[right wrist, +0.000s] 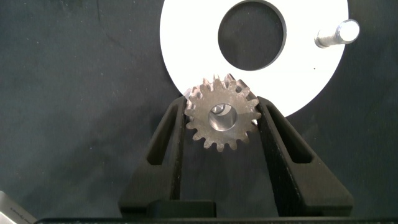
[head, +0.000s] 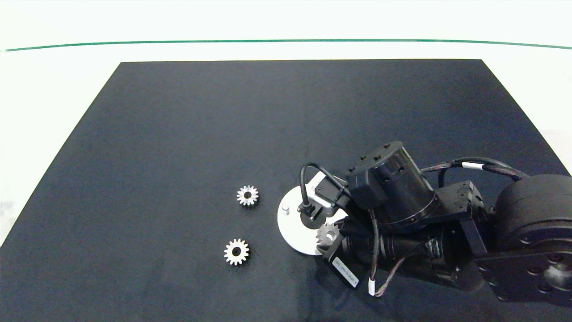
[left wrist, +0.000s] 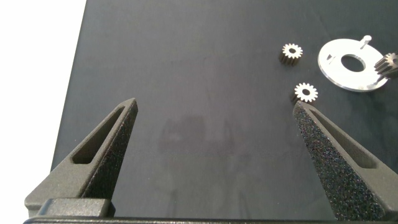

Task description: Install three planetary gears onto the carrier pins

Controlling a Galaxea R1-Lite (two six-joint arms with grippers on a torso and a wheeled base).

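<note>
Two silvery planetary gears (head: 247,195) (head: 236,252) lie flat on the dark mat, left of the white disc (head: 290,223). The third gear (right wrist: 222,118) sits between the fingers of my right gripper (right wrist: 222,102), which is shut on it over the disc's near rim (right wrist: 186,37). Something pale shows through the gear's centre hole; I cannot tell whether it is a pin. One carrier pin (right wrist: 337,34) stands bare and upright near the rim, apart from the held gear. My left gripper (left wrist: 214,112) hangs open above bare mat, well short of the loose gears (left wrist: 306,93).
The dark mat (head: 178,134) covers most of the white table, with wide free room to the left and behind the disc. My right arm (head: 402,214) and its cables cover the disc's right side.
</note>
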